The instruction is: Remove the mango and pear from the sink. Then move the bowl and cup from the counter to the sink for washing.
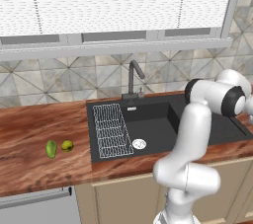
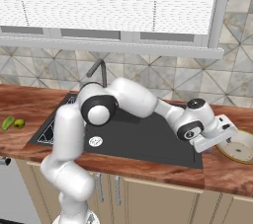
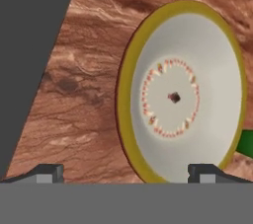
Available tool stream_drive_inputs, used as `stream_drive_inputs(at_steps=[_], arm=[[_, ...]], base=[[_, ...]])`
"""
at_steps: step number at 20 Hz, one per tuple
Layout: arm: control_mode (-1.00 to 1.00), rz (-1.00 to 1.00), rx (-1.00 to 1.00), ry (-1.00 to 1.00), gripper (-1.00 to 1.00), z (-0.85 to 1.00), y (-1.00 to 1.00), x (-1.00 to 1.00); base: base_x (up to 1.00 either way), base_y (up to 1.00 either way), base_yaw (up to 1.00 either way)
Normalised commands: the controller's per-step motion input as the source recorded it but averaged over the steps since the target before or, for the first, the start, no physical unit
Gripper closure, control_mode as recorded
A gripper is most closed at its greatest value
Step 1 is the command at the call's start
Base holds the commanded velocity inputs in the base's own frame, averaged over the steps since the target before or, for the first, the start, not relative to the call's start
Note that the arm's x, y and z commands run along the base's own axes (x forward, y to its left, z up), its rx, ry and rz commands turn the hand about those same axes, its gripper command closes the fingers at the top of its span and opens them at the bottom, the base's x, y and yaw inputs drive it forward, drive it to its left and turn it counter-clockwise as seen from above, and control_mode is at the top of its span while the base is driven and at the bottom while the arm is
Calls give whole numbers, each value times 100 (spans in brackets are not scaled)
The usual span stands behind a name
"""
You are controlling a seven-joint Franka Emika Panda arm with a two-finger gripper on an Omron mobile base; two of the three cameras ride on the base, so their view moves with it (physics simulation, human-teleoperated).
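Note:
The beige bowl (image 3: pixel 183 94), speckled inside, lies on the wood counter (image 3: pixel 89 85) just right of the black sink (image 3: pixel 24 45). My gripper (image 3: pixel 126 173) hovers over it, open, with the fingertips (image 3: pixel 49 172) wide apart and nothing between them. A sliver of the green cup (image 3: pixel 247 143) peeks out beyond the bowl's rim. From the right base view, the gripper (image 2: pixel 228 133) hangs beside the bowl (image 2: pixel 242 146) at the sink's (image 2: pixel 148 144) right end. The green mango (image 1: pixel 51 148) and the yellow-green pear (image 1: pixel 67 145) rest on the counter (image 1: pixel 39 129) left of the sink (image 1: pixel 158 124).
A white wire rack (image 1: pixel 111 130) lies in the sink's left part, with a dark faucet (image 1: pixel 132 77) behind the basin. A tiled wall and a window with blinds run along the back. My arm reaches across the basin to the right.

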Motion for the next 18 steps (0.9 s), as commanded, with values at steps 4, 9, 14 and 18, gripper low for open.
stream_drive_inputs(at_steps=[4,9,14,18], arm=[[-100,5,1,1,-100,-11,-6,14],[-100,7,3,0,-100,-9,-8,10],[-100,6,3,0,-100,-11,-10,8],[-100,2,2,0,-100,-15,-10,13]], base=[[0,0,0],[0,0,0],[0,0,0],[0,0,0]])
